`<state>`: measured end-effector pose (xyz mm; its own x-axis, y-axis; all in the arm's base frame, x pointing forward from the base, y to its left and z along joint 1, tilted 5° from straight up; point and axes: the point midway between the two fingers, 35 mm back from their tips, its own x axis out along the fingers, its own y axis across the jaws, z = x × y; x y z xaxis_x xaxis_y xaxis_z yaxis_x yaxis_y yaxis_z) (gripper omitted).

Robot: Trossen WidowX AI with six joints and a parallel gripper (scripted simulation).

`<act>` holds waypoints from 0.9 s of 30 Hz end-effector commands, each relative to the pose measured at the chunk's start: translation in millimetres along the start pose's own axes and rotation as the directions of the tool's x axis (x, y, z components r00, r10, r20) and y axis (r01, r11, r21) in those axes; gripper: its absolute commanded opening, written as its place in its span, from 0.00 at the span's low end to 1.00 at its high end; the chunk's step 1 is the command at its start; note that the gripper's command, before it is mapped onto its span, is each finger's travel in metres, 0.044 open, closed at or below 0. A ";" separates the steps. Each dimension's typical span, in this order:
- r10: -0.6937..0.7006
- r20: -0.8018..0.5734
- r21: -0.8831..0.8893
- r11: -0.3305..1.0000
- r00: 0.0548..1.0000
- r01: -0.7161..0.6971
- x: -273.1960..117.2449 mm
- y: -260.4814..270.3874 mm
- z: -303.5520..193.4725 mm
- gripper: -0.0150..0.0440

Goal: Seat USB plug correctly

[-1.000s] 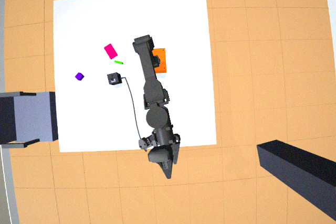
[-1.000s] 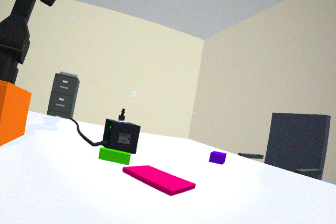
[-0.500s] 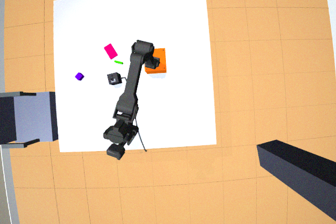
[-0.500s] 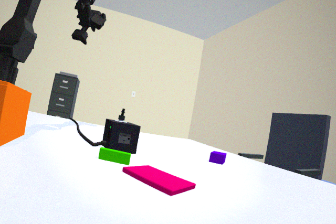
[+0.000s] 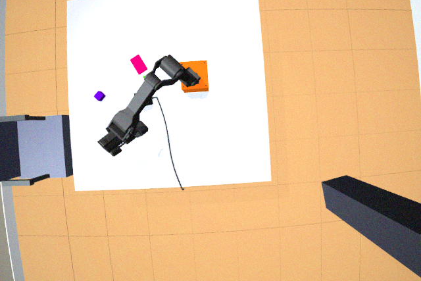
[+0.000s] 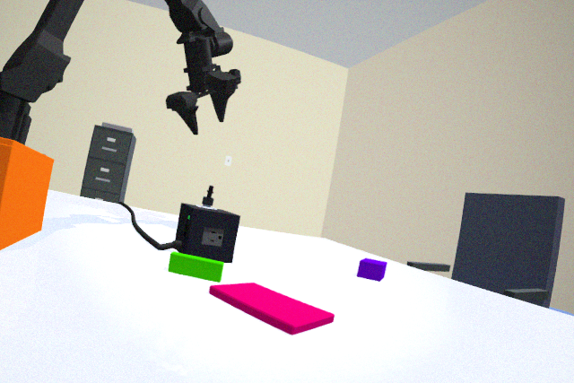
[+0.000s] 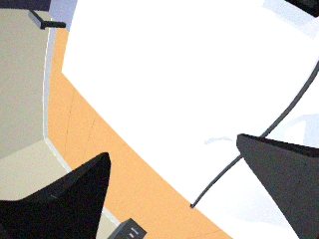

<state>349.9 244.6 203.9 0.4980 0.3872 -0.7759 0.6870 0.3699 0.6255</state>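
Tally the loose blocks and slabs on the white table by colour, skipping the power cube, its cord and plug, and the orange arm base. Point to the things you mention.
Green block (image 6: 195, 267): 1
Purple block (image 5: 99, 95) (image 6: 371, 269): 1
Pink slab (image 5: 138, 64) (image 6: 271, 307): 1
Total: 3
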 end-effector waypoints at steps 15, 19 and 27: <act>-0.560 0.037 0.516 0.720 0.828 0.464 4.1 -171.2 175.5 1.00; -0.560 0.037 0.516 0.720 0.828 0.464 3.8 -171.0 175.5 1.00; -0.560 0.037 0.516 0.720 0.828 0.464 6.1 -172.6 175.9 1.00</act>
<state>328.5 34.5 80.3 0.0547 0.0796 -0.9953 0.9985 0.0052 0.0553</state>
